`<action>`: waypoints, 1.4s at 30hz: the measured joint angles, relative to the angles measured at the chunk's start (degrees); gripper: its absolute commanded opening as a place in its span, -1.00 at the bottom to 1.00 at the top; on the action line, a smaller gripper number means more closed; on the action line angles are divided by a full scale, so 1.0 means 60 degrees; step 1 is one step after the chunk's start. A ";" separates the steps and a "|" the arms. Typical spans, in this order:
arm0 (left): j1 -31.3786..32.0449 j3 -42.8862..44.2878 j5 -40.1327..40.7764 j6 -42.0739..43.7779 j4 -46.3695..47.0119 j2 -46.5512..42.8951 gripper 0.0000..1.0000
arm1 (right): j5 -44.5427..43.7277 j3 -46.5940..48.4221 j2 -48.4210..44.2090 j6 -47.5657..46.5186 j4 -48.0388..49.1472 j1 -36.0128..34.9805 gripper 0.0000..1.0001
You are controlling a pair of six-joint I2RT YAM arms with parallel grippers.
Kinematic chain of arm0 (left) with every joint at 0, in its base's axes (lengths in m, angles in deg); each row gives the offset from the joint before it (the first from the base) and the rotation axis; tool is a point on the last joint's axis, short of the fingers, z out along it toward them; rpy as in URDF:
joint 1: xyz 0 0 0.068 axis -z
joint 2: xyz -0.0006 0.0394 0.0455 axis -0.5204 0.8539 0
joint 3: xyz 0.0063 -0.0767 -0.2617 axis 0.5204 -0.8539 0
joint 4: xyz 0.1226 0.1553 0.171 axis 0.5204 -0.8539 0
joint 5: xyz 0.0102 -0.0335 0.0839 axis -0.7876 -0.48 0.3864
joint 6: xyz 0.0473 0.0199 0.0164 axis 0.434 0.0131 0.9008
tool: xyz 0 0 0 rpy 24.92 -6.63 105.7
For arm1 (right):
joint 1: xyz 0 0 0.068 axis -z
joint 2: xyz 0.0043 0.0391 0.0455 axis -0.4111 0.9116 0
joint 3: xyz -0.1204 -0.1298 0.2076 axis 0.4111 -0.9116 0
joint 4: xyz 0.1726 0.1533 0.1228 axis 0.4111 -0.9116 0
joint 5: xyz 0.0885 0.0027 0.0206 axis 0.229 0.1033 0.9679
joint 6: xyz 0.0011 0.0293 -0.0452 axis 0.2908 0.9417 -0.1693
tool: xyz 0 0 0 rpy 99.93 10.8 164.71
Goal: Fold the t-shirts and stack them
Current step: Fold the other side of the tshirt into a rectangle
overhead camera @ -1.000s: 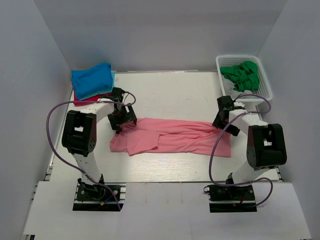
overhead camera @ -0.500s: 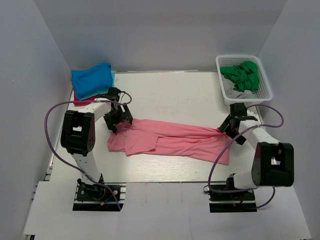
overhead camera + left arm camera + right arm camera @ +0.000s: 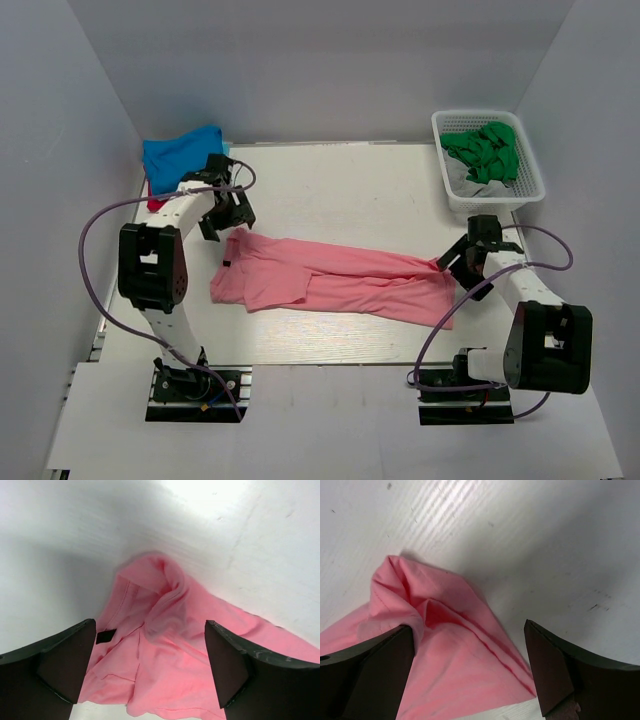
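Left tool (image 3: 226, 222) now beyond t-shirt (image 3: 330, 283) edge

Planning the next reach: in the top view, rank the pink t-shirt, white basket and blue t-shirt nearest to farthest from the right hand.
1. the pink t-shirt, its right end just beside the right hand.
2. the white basket, behind the hand, far right.
3. the blue t-shirt, far-left corner, well across from the hand.
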 measured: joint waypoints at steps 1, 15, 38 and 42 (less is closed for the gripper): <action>-0.0004 0.0149 0.0069 0.0025 -0.0036 -0.0055 0.99 | 0.0178 -0.0076 0.0000 0.0164 -0.0051 0.0044 0.81; 0.0375 0.0142 -0.2765 0.0066 0.1541 -0.0178 0.99 | 0.1140 -0.0186 0.0452 -0.0426 0.0226 0.0215 0.81; 0.0681 -0.0248 -0.2754 -0.0448 0.2058 0.1053 0.99 | 0.0284 0.2463 0.1410 -0.5672 0.1410 -0.2776 0.76; 0.0637 0.0127 -0.2095 -0.0699 0.1606 0.1253 0.99 | 0.0390 0.2776 0.2069 -0.6204 0.1373 -0.3082 0.56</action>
